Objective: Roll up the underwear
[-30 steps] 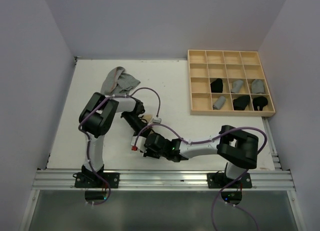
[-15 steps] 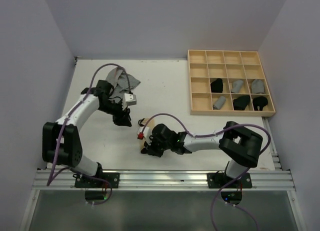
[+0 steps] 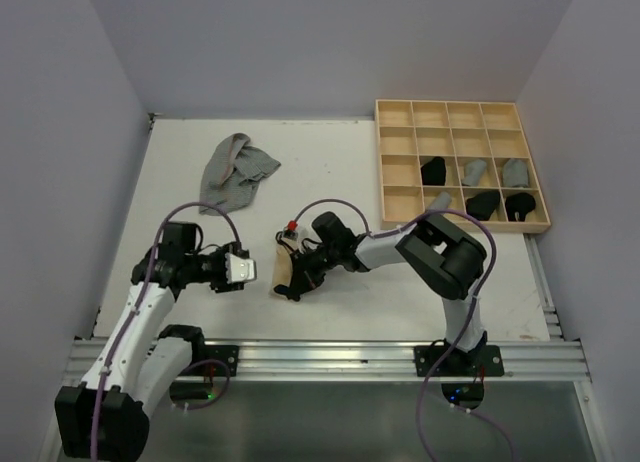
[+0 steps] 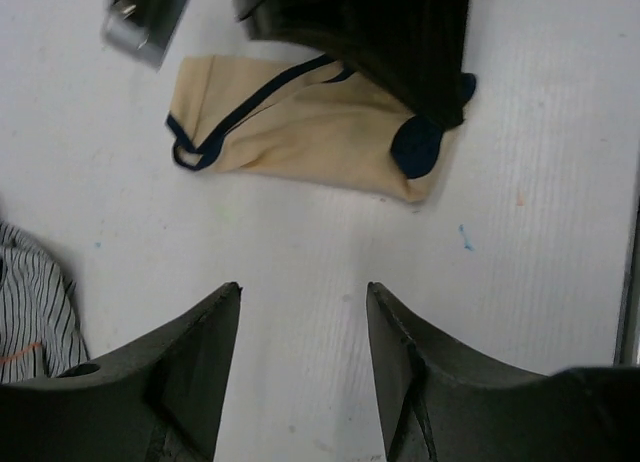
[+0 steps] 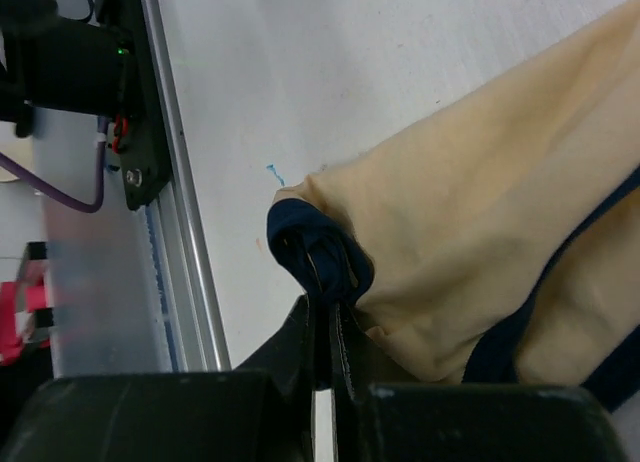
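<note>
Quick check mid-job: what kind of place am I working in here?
Probably a lab test cell, not a home: a white table boxed in by plain walls, a metal rail along its near edge, and a wooden tray holding rolled underwear.

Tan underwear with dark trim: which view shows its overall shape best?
Left wrist. The tan underwear lies nearly whole on the table there, with its trim visible. Right wrist shows the end pinched in the right gripper and much of the cloth beyond, close up and cut off at the edge. Top external shows just a small pale patch, partly hidden.
</note>
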Robot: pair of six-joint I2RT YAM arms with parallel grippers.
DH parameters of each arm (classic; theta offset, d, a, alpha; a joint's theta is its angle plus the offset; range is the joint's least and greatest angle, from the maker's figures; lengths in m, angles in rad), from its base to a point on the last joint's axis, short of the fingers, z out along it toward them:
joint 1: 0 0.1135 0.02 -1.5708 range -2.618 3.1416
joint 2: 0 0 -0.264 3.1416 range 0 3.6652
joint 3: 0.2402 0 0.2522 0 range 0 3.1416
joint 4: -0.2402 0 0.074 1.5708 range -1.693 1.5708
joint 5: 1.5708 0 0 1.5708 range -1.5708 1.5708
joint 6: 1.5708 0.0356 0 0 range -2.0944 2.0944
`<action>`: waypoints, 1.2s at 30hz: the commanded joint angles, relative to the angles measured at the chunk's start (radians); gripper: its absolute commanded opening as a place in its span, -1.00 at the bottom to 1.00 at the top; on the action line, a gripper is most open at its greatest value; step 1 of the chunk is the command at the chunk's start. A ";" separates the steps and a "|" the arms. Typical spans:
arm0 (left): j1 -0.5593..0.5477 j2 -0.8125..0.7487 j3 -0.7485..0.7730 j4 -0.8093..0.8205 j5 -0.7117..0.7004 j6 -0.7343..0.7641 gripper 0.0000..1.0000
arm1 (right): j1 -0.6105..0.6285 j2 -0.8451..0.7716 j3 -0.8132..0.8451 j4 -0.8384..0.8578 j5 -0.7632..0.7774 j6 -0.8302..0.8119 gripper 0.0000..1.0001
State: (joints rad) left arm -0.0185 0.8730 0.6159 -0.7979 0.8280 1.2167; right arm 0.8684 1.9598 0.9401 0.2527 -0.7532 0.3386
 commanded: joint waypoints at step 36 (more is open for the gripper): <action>-0.627 0.259 -0.215 0.533 -0.464 -0.020 -0.28 | -0.094 0.346 0.045 0.306 -0.216 0.491 -1.00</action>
State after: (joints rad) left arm -0.6312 1.1187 0.4038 -0.2848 0.3977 1.1732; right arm 0.7746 2.2189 1.0153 0.5919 -1.0763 0.8936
